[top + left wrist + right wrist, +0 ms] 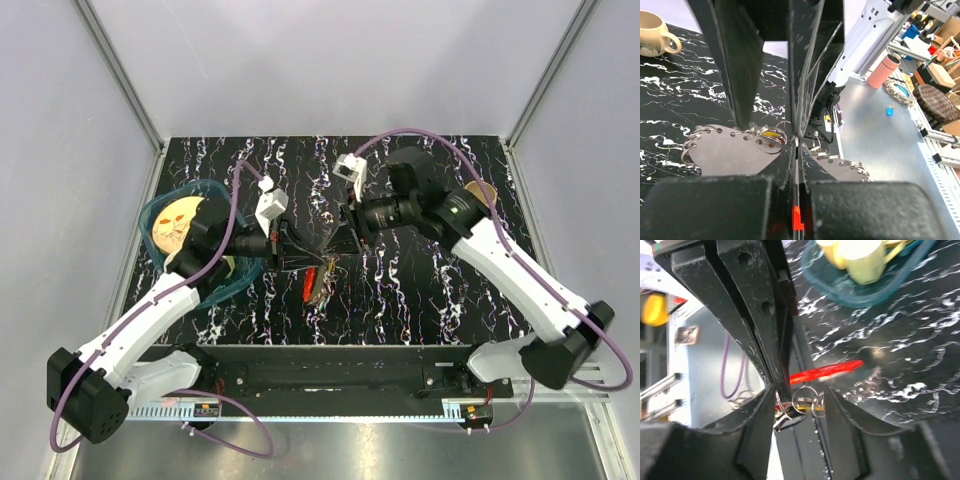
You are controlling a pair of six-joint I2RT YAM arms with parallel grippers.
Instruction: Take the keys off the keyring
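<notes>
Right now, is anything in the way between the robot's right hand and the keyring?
No, nothing I can see. The keyring hangs right in the gap of the open right hand. The only other thing at it is the left hand, pinched shut on it from the other side.

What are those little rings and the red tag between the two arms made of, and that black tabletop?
The rings look like thin bare steel wire: silvery, with bright glints. The red tag seems plastic, perhaps painted metal: flat, evenly red, faint sheen. The tabletop looks like white-veined black marble, possibly only a printed film.
</notes>
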